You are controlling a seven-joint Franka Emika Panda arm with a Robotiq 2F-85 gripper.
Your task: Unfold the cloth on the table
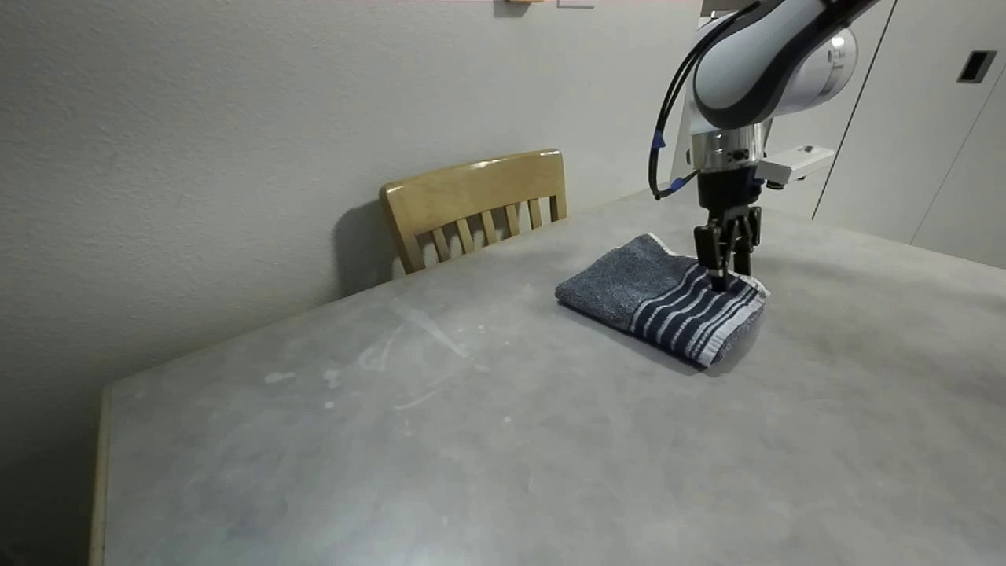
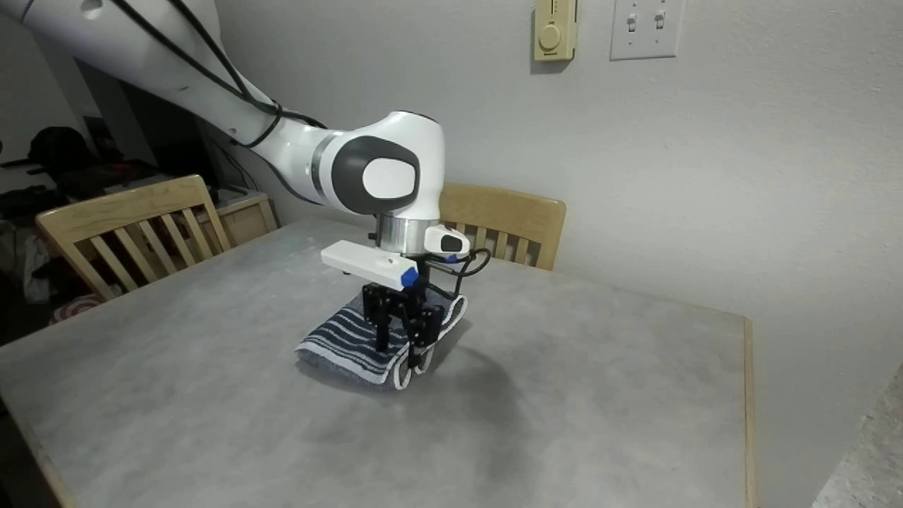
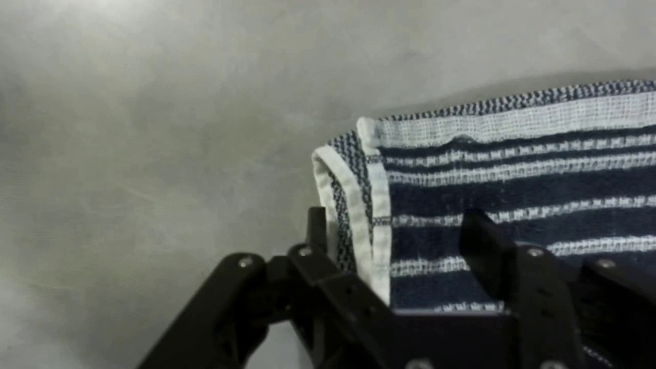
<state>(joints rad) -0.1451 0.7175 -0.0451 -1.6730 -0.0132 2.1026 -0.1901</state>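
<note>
In an exterior view, far left: wooden slat-back chair (image 2: 132,209) just beyond the edge of the pale grey table (image 2: 600,395). White arm (image 2: 303,159) slants in from upper left, then bends down.

Next, the cloth (image 2: 346,339): blue-grey, folded in layers, lying on the table, white stripes toward its front end, pale hemmed edges stacked along its right side. Over that side, end effector (image 2: 398,353), pointing down, jaws spread apart, folded edge between them.

In the wrist view, left to right: one finger (image 3: 317,225) at the hems' outer side, contact hard to tell; layered hems in the gap; the other finger (image 3: 482,246) over the dark striped band, touching or just above, cannot say which.

Farther right, behind the arm: second wooden chair (image 2: 509,214), partly hidden. Then on the wall (image 2: 741,176), a yellowish thermostat (image 2: 555,32) and a white switch plate (image 2: 645,35) with two toggles.
</note>
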